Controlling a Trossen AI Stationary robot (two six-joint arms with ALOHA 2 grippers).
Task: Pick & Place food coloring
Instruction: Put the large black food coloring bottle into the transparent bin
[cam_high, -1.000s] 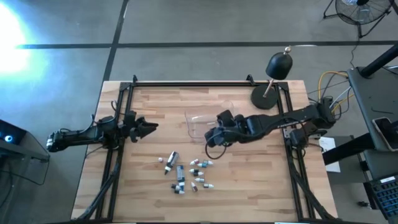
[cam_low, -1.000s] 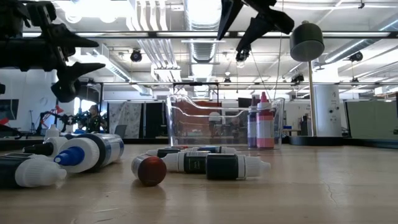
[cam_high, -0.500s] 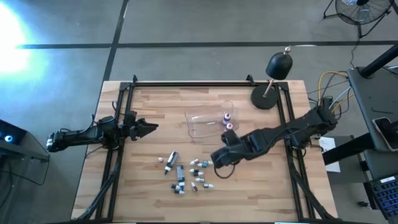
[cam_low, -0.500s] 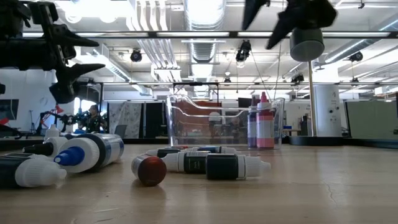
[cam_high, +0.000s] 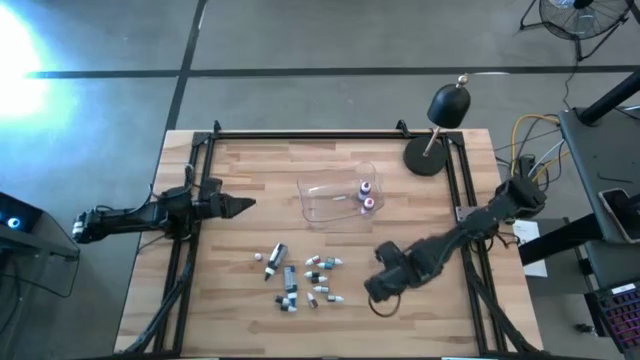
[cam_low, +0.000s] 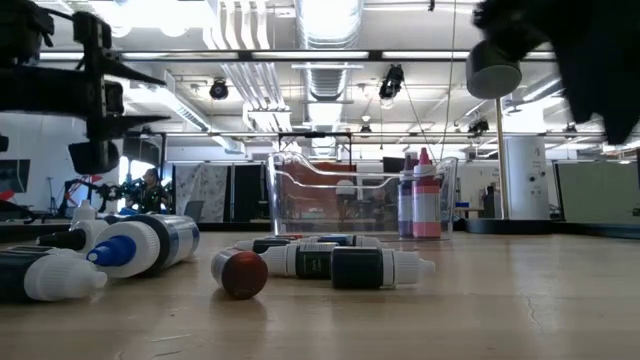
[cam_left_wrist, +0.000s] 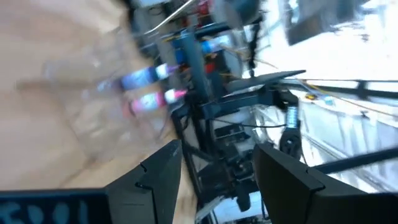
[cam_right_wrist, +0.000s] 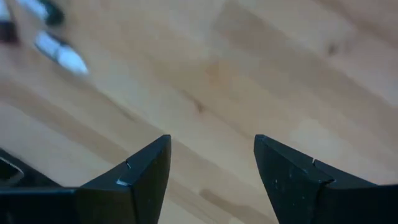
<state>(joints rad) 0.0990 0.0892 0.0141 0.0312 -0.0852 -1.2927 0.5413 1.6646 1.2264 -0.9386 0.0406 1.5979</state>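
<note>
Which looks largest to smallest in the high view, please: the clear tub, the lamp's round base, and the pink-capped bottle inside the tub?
1. Clear tub
2. Lamp base
3. Pink-capped bottle

All are clearly distinct in size, and all are seen from above, so the ranking is safe.

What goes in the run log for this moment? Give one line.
right gripper: open, empty, over bare wood beside loose bottles | left gripper: open, waiting at table edge | clear tub: holds two bottles

Two slender, matte black, jointed arms are seen. The left gripper (cam_high: 238, 206) and the right gripper (cam_high: 378, 291) each end in flat, wedge-shaped black jaws, and a thin dark cable is looped beside the right one.
</note>
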